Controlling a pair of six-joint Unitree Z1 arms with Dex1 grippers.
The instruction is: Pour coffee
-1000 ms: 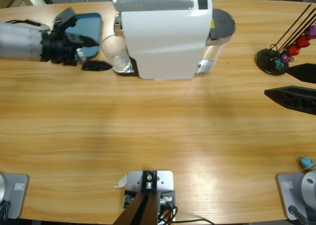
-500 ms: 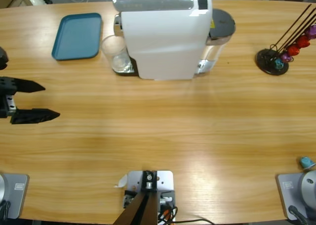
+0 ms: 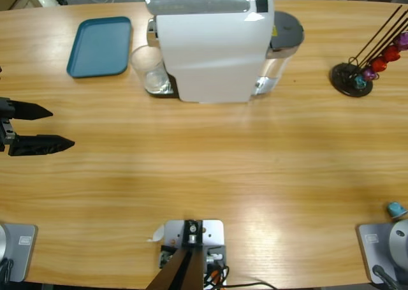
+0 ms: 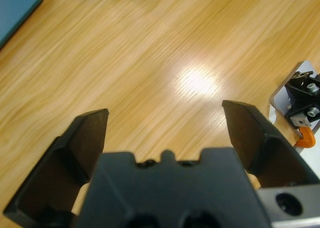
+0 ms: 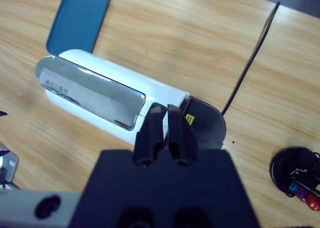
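A clear glass (image 3: 148, 70) stands against the left side of the white coffee machine (image 3: 213, 48), on its drip stand. No coffee shows in the glass. My left gripper (image 3: 62, 127) is raised well above the table at the far left edge, well clear of the glass, open with nothing in it; the left wrist view shows that gripper (image 4: 165, 112) spread wide over bare wood. My right gripper (image 5: 166, 109) is shut and empty, high above the coffee machine (image 5: 100, 102). It does not show in the high view.
A teal tray (image 3: 100, 46) lies left of the glass, also seen as the tray (image 5: 80, 17) from above. A black capsule stand (image 3: 354, 76) with coloured capsules stands at the far right. A lone teal capsule (image 3: 395, 208) sits near the front right corner.
A second ago the left gripper was beside the glass; it has drawn back to the table's left edge. The black jaws at the right edge have left the high view.
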